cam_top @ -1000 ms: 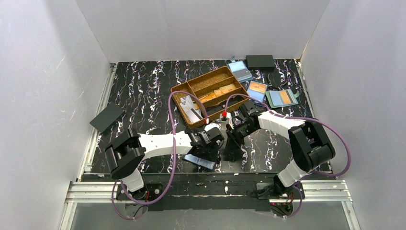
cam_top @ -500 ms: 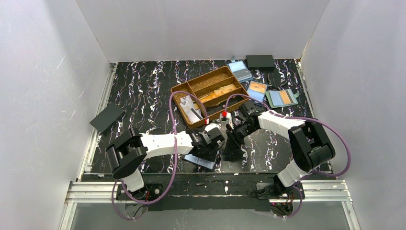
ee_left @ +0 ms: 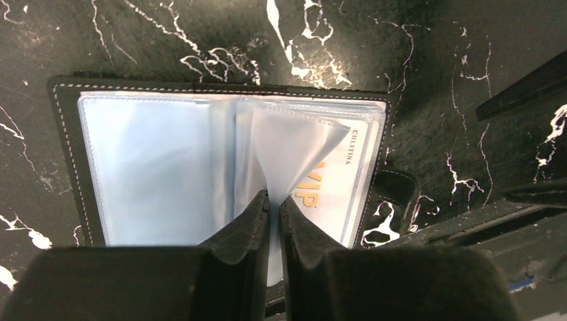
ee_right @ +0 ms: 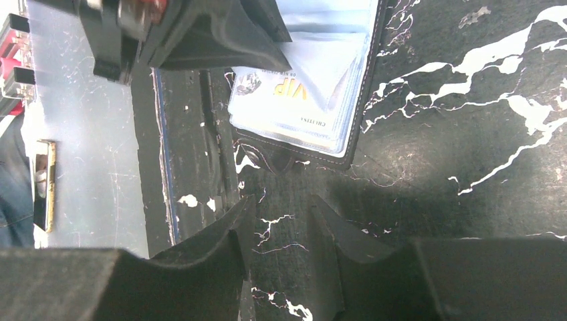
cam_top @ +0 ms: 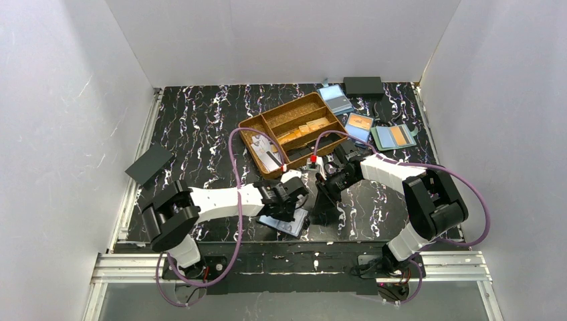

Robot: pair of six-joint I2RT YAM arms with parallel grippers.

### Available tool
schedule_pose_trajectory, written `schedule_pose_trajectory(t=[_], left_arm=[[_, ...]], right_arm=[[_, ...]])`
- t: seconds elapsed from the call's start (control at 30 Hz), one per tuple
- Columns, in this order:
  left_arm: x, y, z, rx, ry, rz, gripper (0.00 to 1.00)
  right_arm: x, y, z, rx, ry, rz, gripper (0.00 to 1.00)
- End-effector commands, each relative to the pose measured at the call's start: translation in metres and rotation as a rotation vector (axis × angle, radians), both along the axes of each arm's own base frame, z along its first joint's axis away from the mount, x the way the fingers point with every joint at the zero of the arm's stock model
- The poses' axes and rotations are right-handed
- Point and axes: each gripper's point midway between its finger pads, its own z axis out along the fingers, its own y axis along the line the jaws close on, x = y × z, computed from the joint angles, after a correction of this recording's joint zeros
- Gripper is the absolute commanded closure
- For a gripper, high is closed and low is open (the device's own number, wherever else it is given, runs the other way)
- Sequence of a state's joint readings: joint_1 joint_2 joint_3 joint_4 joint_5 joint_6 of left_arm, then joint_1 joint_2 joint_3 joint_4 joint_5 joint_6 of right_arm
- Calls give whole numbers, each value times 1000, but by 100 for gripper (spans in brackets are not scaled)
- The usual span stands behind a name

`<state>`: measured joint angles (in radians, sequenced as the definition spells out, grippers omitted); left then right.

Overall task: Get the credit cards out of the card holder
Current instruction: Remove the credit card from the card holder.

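Observation:
The black card holder [ee_left: 65, 140] lies open on the marble table near its front edge, showing its light blue lining; from above it is [cam_top: 286, 225]. A whitish credit card [ee_left: 336, 182] with orange "VIP" print sits in the right-hand pocket and also appears in the right wrist view [ee_right: 287, 100]. My left gripper [ee_left: 274, 198] is shut on a clear sleeve page of the holder, lifting it into a bent flap over the card. My right gripper [ee_right: 277, 208] hovers open over bare table just beside the holder's snap tab, holding nothing.
A brown divided tray [cam_top: 245, 126] with orange-tan cards stands behind the arms. Blue holders [cam_top: 359, 125], a grey-green bifold [cam_top: 394, 137] and a black box [cam_top: 363, 85] lie at the back right. Another black case [cam_top: 150, 164] rests at the left edge.
My left gripper has closed from open onto the clear sleeve page and shifted slightly to the left. The right arm has not moved.

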<state>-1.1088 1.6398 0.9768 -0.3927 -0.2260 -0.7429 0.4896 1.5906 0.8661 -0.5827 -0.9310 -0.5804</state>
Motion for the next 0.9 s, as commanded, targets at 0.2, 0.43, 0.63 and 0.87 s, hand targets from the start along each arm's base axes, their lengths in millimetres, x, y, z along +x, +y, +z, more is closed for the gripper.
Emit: schedule_pose_trajectory(t=[0.2,0.43,0.63,0.87], left_arm=[[9,11,2,-383,79,264,100],[18,45,2,-375,35,378,79],[19,73,-1,-204,4,367,63],[26,110,15,-10,-79,370,62]], right_arm=[[2,7,18,57,-20,19,58],[2,8,19,60,-19,19,58],[2,7,18,57,-20,19,58],[2,7,17,53,-16,18,58]])
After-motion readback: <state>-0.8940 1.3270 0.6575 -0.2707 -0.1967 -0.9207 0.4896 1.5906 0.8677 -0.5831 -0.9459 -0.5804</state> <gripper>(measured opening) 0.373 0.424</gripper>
